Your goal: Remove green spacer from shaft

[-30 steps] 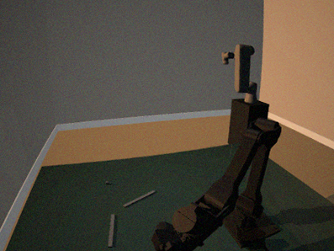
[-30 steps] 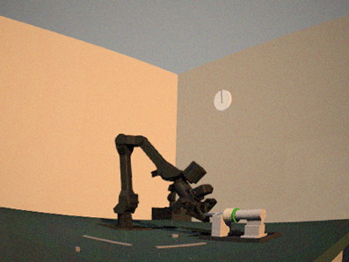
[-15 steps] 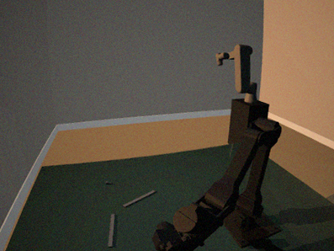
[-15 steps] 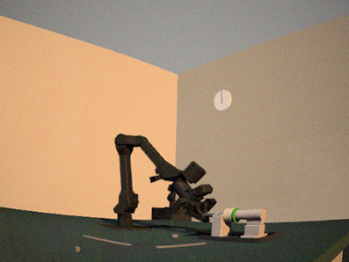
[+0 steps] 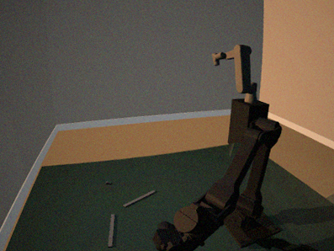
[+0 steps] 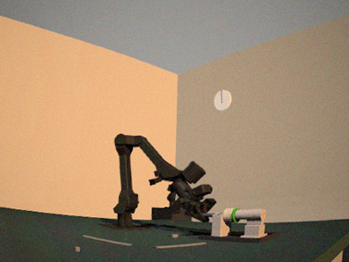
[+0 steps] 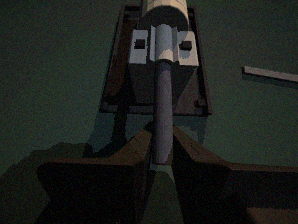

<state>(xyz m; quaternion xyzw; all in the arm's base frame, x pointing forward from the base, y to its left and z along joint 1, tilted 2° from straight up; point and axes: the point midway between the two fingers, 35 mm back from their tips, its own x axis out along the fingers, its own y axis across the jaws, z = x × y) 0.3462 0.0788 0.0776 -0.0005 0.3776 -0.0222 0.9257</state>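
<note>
"Where was the green spacer (image 6: 233,215) seen?"

"Only in the exterior view. It was shown upright around the assembly's axis, just beside the housing (image 6: 253,215), with pale spacers (image 6: 228,215) on its other side. In the wrist view no green could be made out, but the near support (image 6: 220,225) (image 7: 141,52) was shown with two dark square pegs (image 7: 140,44)."

"And the top view?"

"Two pale strips (image 5: 139,199) were shown lying apart there; the gripper's tips could not be made out."

"Was anything contained?"

"The support was held within the raised rim of a dark tray (image 7: 208,95). The shaft (image 6: 212,215) (image 7: 163,110) was carried by the support's top and left jutting out over the tray's near edge."

"How were the jaws?"

"The gripper (image 6: 206,216) (image 7: 159,126) was nearly closed, its fingers parted only by the shaft, which was gripped near its free end."
</note>
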